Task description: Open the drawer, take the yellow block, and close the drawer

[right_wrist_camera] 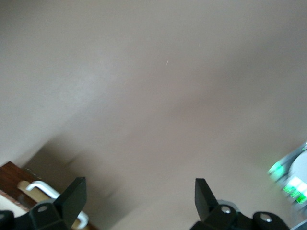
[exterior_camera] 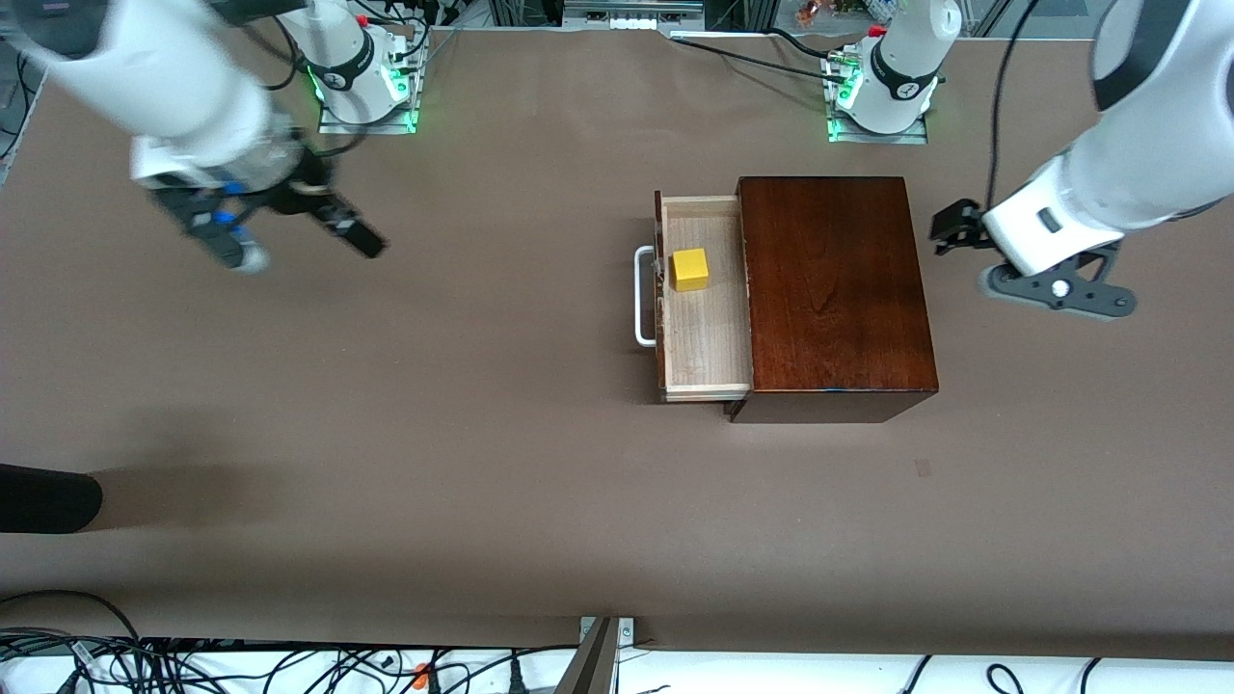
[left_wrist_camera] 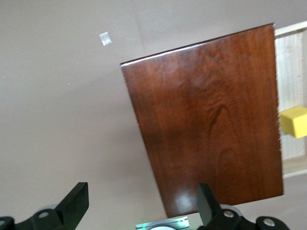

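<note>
My right gripper (right_wrist_camera: 138,199) has its jaws spread wide with nothing between them, hanging over bare brown table (exterior_camera: 463,414) toward the right arm's end, well apart from the drawer (exterior_camera: 704,308). My left gripper (left_wrist_camera: 141,203) is likewise released and holds nothing; it hovers over the table just past the edge of the dark mahogany box (exterior_camera: 834,289) at the left arm's end, touching nothing. The drawer stands pulled out of the box toward the right arm's end of the table, its pale wooden tray open to the air and its white U-shaped handle (exterior_camera: 643,296) sticking out from the dark front. The yellow block (exterior_camera: 690,269) sits inside the tray, against the handle-side wall and in the half farther from the front camera; the rest of the tray floor is bare. The space above the tray is unobstructed, and a broad stretch of open table lies between my right gripper and the handle. A dark rounded object (exterior_camera: 43,496) pokes in at the table's edge at the right arm's end, near the front camera.
</note>
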Robot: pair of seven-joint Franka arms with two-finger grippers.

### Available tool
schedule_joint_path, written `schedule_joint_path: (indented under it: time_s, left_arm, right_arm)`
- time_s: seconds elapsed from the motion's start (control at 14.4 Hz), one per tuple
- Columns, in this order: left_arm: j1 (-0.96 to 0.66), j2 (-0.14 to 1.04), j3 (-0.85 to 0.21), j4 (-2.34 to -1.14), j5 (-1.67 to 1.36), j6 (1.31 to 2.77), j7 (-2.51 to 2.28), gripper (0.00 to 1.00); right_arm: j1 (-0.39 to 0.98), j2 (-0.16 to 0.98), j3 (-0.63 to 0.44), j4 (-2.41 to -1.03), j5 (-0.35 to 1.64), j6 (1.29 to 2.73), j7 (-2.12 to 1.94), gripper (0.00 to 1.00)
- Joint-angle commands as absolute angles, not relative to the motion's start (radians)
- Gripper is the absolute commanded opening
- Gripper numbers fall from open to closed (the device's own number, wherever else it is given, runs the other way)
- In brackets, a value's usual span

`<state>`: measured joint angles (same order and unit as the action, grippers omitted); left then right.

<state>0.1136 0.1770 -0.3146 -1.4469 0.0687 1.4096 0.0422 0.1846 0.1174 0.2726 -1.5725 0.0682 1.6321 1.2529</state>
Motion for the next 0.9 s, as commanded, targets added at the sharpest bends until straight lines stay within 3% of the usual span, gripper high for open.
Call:
schedule_joint_path:
  time_s: [0.0, 0.14, 0.28, 0.35, 0.42, 0.56, 0.83]
  left_arm:
    - [0.166, 0.146, -0.31, -1.497, 0.049, 1.445, 0.118, 1.0]
    - [0.155, 0.137, -0.269, -1.5, 0.049, 1.447, 0.114, 1.0]
    - [-0.008, 0.124, -0.087, -1.503, 0.051, 1.463, 0.1, 1.0]
    - [-0.041, 0.118, -0.046, -1.506, 0.055, 1.482, 0.098, 1.0]
    - [-0.041, 0.088, -0.037, -1.544, 0.055, 1.511, 0.098, 1.0]
    - [-0.041, -0.07, -0.034, -1.748, 0.057, 1.691, 0.098, 1.0]
    - [-0.08, -0.077, 0.03, -1.747, 0.031, 1.671, 0.094, 1.0]
  right_arm:
    - [0.303, 0.188, 0.268, -1.557, 0.072, 1.716, 1.586, 1.0]
    - [0.388, 0.25, 0.268, -1.525, 0.075, 1.829, 1.846, 1.0]
    - [0.478, 0.325, 0.268, -1.47, 0.071, 1.903, 2.091, 1.0]
    - [0.517, 0.365, 0.268, -1.43, 0.066, 1.917, 2.183, 1.0]
    - [0.547, 0.412, 0.267, -1.389, 0.061, 1.925, 2.254, 1.0]
    - [0.607, 0.495, 0.264, -1.3, 0.054, 1.94, 2.377, 1.0]
    - [0.69, 0.606, 0.264, -1.246, -0.018, 2.06, 2.534, 1.0]
